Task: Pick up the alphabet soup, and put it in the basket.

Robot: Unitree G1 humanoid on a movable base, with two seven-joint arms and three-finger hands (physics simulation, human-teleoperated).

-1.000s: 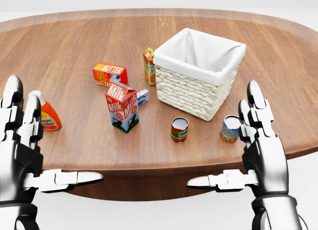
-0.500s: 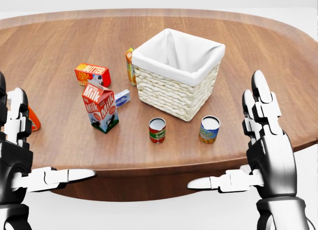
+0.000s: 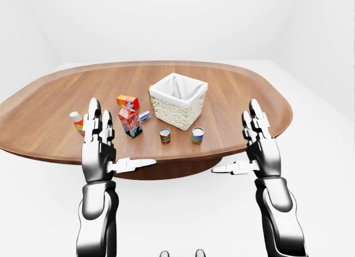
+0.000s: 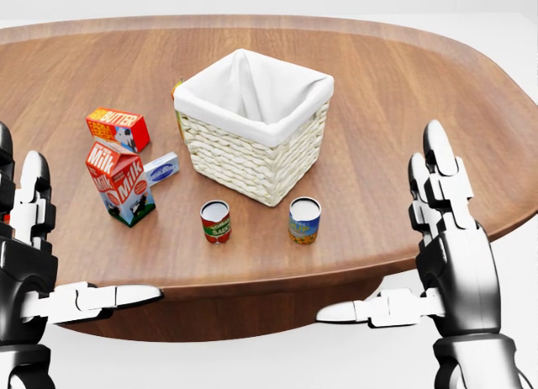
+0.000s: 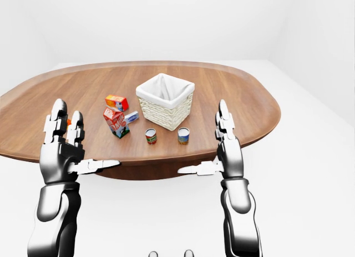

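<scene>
Both robot hands are up, palms toward each other, at the near edge of the bench (image 4: 395, 86), empty. Left robot hand (image 4: 29, 271): fingers spread wide, straight up, thumb pointing inward toward the right one. Right robot hand (image 4: 445, 263): same pose mirrored, wide open, thumb pointing left. Neither touches anything.

Two cans stand upright between the hands, above the thumbs in the head view. The red-and-green labelled can (image 4: 215, 221) is nearer the left robot hand; the blue-and-yellow labelled can (image 4: 304, 220) is nearer the right robot hand. The red-and-green label reads as sauce, so the blue-and-yellow can is the alphabet soup. The cans are near each other but apart, and both sit just below the basket, not touching it.

Basket (image 4: 252, 158): white wicker, white cloth liner, upright, further out on the bench than the cans, roughly midway between the hands.

Milk carton (image 4: 118, 181) is upright, up and right of the left robot hand. Butter box (image 4: 118, 128) lies beyond it. A small blue-white box (image 4: 160, 167) lies between the milk carton and the basket. An orange bottle (image 3: 77, 122) shows just left of the left robot hand's fingers in the left-eye view.
</scene>
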